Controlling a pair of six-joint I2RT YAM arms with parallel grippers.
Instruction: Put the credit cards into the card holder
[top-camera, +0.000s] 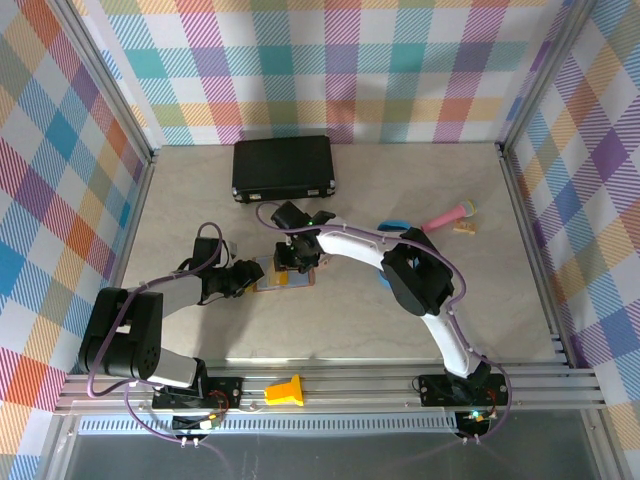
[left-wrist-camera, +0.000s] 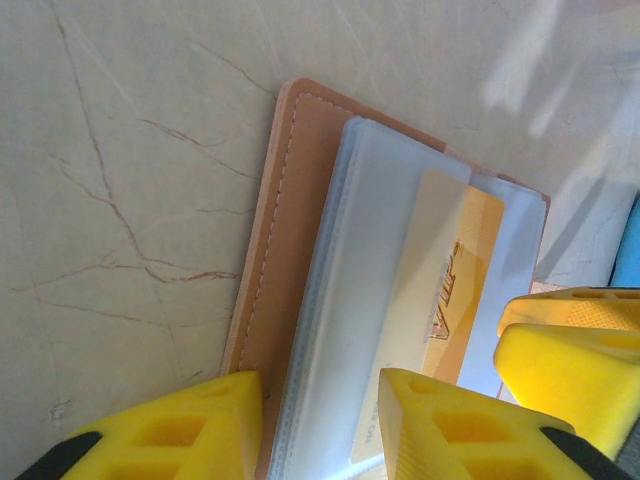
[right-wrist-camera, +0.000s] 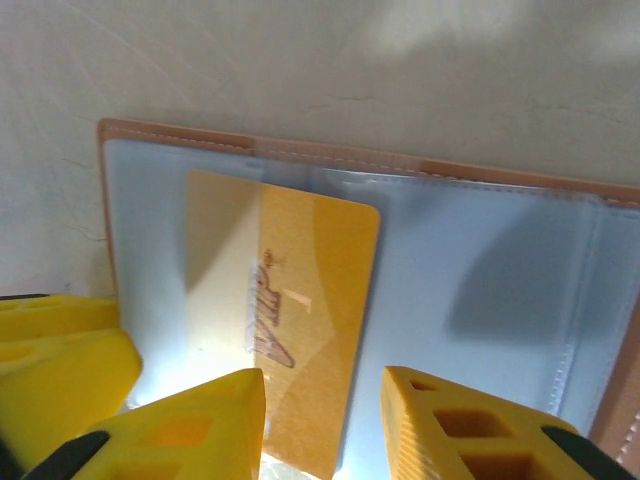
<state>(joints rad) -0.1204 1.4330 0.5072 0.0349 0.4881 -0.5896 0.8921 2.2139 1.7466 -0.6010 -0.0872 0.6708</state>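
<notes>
The salmon-brown card holder (top-camera: 272, 284) lies open on the table, its bluish-grey pockets (right-wrist-camera: 480, 260) facing up. An orange-yellow credit card (right-wrist-camera: 300, 300) rests on it, one long side tucked under a clear pocket flap. My right gripper (right-wrist-camera: 325, 420) is open just above the card's near end, one finger on each side of it. My left gripper (left-wrist-camera: 315, 430) is open too, straddling the pocket's edge beside the leather border (left-wrist-camera: 300, 200). The card (left-wrist-camera: 445, 270) lies just past its right finger. In the overhead view the left gripper (top-camera: 245, 278) and right gripper (top-camera: 297, 255) meet over the holder.
A large black case (top-camera: 283, 168) sits at the back. A blue tray (top-camera: 395, 225) peeks out behind the right arm, with a pink toy (top-camera: 450, 214) and a small tan piece (top-camera: 465, 228) to its right. A yellow block (top-camera: 285, 390) sits on the front rail.
</notes>
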